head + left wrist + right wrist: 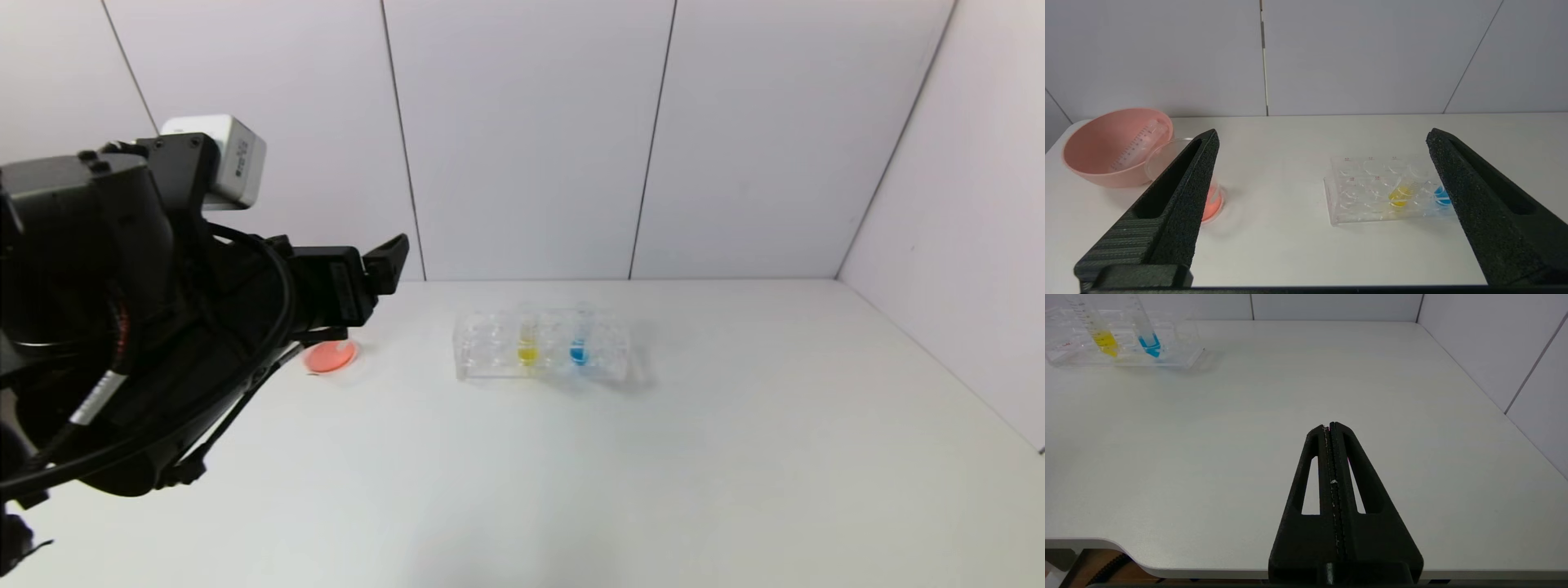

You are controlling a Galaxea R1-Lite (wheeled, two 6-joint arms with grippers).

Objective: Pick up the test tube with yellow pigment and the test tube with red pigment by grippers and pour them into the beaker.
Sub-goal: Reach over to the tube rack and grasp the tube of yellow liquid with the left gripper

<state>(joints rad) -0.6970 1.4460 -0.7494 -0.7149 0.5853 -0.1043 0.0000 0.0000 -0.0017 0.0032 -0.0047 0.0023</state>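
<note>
White worktop (653, 474) against pale wall panels. Left gripper (1323, 196) raised above the worktop's left side, jaws spread wide, holding nothing. Just beside one finger, the beaker (1214, 200) with red-orange liquid in its bottom; behind it a pink bowl (1094, 163) with a clear graduated tube lying inside, probably the emptied red one. Farther off, rightward, the test tube with yellow pigment (1399, 195) upright in the rack (1355, 196) next to a blue tube (1441, 196). Red pour seemingly done; next, reaching across and closing on the yellow tube above the rack. Right gripper (1329, 426) parked low at the right, pressed closed, empty.
</note>
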